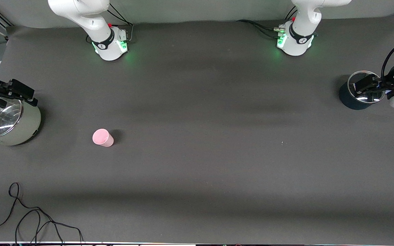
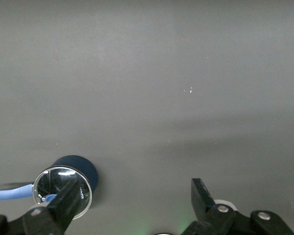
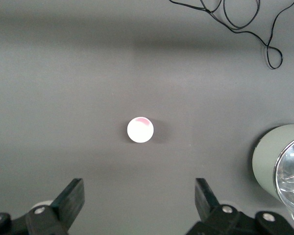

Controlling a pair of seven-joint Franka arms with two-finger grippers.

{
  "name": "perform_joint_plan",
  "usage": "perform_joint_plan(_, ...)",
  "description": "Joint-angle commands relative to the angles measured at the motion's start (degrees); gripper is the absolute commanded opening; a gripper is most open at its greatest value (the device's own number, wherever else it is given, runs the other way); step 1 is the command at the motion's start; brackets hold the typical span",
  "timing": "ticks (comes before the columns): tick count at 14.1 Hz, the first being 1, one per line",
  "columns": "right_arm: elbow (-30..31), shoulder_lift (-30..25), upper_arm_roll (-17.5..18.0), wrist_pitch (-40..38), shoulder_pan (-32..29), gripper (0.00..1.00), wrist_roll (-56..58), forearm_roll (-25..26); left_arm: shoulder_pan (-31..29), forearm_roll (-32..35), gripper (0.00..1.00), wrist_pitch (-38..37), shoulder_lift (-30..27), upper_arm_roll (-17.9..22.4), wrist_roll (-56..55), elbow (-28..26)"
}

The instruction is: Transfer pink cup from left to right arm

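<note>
The pink cup (image 1: 102, 137) stands upright on the dark table (image 1: 197, 153), untouched by either arm, toward the right arm's end and some way from the pale green pot (image 1: 10, 123). The right gripper (image 1: 14, 91) hangs over that pot's rim, fingers spread wide with nothing between them. Well apart from the cup, the left gripper (image 1: 368, 87) hovers over the dark blue pot (image 1: 352, 99), its claw also open and empty.

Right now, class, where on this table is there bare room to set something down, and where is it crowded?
Bare: the wide grey mat between the small pale pink plastic cup and the dark blue pot. Crowded: around the pale green metal pot and the loose black cable.
</note>
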State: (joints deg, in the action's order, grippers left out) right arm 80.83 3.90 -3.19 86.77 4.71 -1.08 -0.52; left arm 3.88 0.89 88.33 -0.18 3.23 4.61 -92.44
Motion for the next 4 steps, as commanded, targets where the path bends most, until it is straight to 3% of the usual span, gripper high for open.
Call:
perform_joint_plan(1, -2.17, 1.2, 0.29, -1.07, -0.05, 1.0, -0.15, 0.35, 0.25, 0.25, 1.0, 0.09, -0.26, 0.55, -1.01, 0.5)
perform_joint_plan(4, -2.08, 1.2, 0.37, -1.07, -0.14, 1.0, -0.06, 0.26, -0.1, 0.16, 1.0, 0.09, -0.34, 0.29, -1.01, 0.5)
